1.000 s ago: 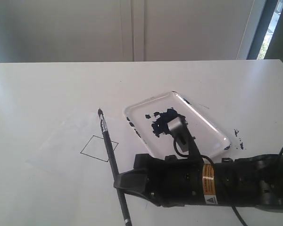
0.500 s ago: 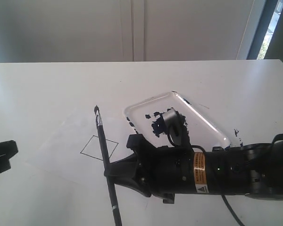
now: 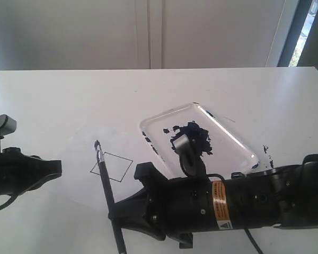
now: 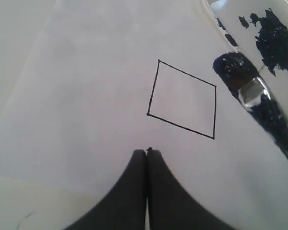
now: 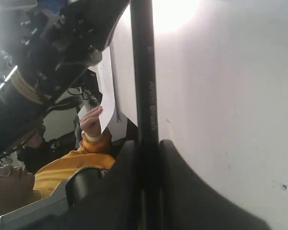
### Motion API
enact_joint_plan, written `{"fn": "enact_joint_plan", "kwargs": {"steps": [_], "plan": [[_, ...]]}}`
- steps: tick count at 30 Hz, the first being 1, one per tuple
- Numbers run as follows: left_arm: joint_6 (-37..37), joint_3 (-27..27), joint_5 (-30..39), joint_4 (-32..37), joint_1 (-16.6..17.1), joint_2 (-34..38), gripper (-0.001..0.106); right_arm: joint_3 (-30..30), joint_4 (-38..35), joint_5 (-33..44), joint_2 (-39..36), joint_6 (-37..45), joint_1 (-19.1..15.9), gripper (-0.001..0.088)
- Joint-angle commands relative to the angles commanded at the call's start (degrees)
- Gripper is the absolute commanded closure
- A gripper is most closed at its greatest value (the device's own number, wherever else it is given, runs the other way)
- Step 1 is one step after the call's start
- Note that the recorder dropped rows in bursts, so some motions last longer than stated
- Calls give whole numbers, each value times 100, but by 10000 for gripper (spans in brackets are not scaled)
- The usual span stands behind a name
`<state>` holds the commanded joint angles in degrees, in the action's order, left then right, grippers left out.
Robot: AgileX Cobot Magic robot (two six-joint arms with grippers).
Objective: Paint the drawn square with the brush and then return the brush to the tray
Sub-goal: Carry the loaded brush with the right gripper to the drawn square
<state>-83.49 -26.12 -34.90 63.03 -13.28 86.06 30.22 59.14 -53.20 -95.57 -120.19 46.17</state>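
Brush (image 3: 104,177) is clamped in the right gripper (image 3: 114,214), which grips the black handle in its lower part, well apart from the tray (image 3: 225,145). In the exterior view the painted tip stands over the white sheet (image 3: 77,153), just beside the drawn square (image 3: 112,166), but this view does not tell whether the tip touches the paper. The left wrist view comes closer: the drawn square (image 4: 185,100) is blank inside, and the wet dark bristles of the brush (image 4: 233,69) are just outside one of its corners. The right wrist view shows the grip up close, with two dark fingers (image 5: 180,167) pressed on both sides of the handle (image 5: 144,72). The right arm lies low across the front of the table and points to the left. The left gripper (image 3: 55,168) reaches in from the left edge toward the sheet, with its jaws closed together on nothing (image 4: 146,154).
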Motion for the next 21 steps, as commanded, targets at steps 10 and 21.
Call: {"fn": "enact_joint_plan", "kwargs": {"steps": [10,21], "plan": [[-167,-266,21,-41,0,1007,1053,-12,-308,318,0,0,11,868],[-349,-266,-3,-76,0,1330,1053,-32,-357,1321,0,0,11,868]]}}
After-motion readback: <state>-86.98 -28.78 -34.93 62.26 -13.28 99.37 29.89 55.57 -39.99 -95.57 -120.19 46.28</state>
